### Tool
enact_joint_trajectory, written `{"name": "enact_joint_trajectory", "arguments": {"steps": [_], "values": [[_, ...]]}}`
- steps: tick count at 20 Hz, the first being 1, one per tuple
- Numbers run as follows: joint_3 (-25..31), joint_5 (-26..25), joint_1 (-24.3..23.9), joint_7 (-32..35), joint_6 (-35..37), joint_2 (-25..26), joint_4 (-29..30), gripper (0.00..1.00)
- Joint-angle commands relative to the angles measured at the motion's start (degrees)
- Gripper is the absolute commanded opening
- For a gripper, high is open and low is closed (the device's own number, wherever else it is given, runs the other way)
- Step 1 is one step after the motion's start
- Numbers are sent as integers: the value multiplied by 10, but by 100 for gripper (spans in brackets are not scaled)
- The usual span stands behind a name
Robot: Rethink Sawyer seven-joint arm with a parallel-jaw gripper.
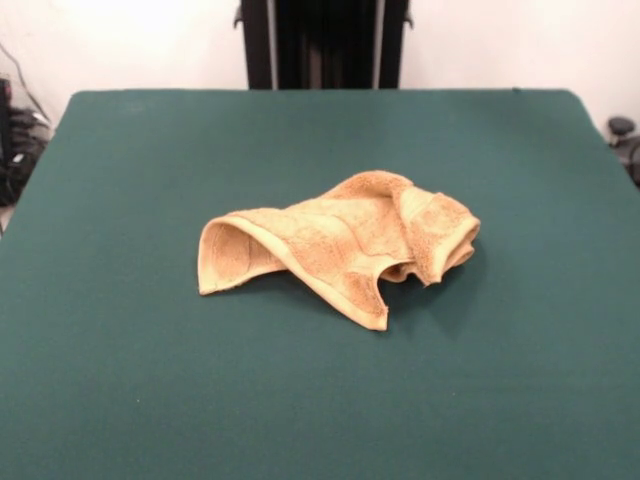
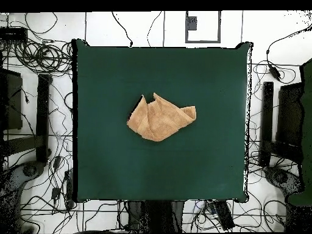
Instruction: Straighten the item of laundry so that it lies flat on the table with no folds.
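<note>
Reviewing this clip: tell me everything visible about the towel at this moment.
The towel is a small tan-orange terry cloth with woven border bands. It lies crumpled near the middle of the green table, not flat: in the front view one end curls up into an open loop at the picture's left, the other end is rolled over into a thick fold at the right, and a corner points toward the camera. Only the table touches it; no gripper is in view.

Crumpled towel point(image 1: 345, 243) point(image 2: 161, 117) mid-table sole obstacle; green table point(image 1: 150, 380) point(image 2: 103, 158) open on every side.
</note>
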Motion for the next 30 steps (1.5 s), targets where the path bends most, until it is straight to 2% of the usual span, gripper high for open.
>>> {"name": "enact_joint_trajectory", "arguments": {"steps": [1, 4, 6, 9, 12, 13, 15, 19, 22, 25, 30], "values": [[17, 29, -13, 318, -228, -9, 69, 0], [5, 21, -38, 297, -215, -30, 77, 0], [-14, 13, -53, 278, -219, -11, 68, 0], [-68, -5, -77, 204, -216, 51, 12, 0], [-81, -23, -114, 174, -214, 118, -51, 0], [-81, -10, -129, 164, -186, 135, -75, 0], [-93, -11, -139, 138, -163, 158, -114, 0], [-131, -6, -120, 98, -128, 180, -181, 0], [-149, -21, -115, 98, -171, 219, -224, 0], [-161, -74, -134, 111, -270, 289, -289, 0], [-164, -141, -169, 103, -312, 360, -387, 0]]}}
